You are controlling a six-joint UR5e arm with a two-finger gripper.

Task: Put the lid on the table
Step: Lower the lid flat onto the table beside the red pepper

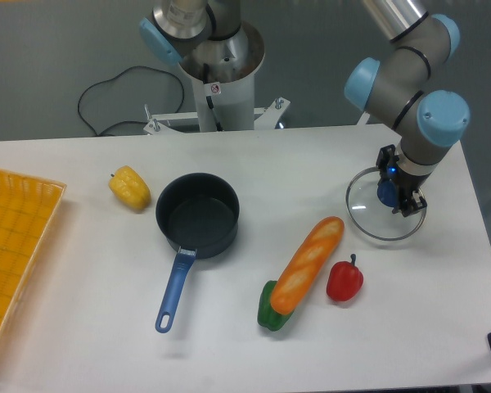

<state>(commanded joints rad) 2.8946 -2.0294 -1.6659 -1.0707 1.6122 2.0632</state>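
Camera view, right of frame: I see the gripper (399, 195) with jaws around the blue knob of the lid (368, 214), lid resting on the desk (82, 286).

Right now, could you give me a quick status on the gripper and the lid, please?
Gripper down on the lid's blue knob; open or shut unclear. Lid at the table surface, right side, contact unconfirmed. Red pepper and bread nearby, apart from it.
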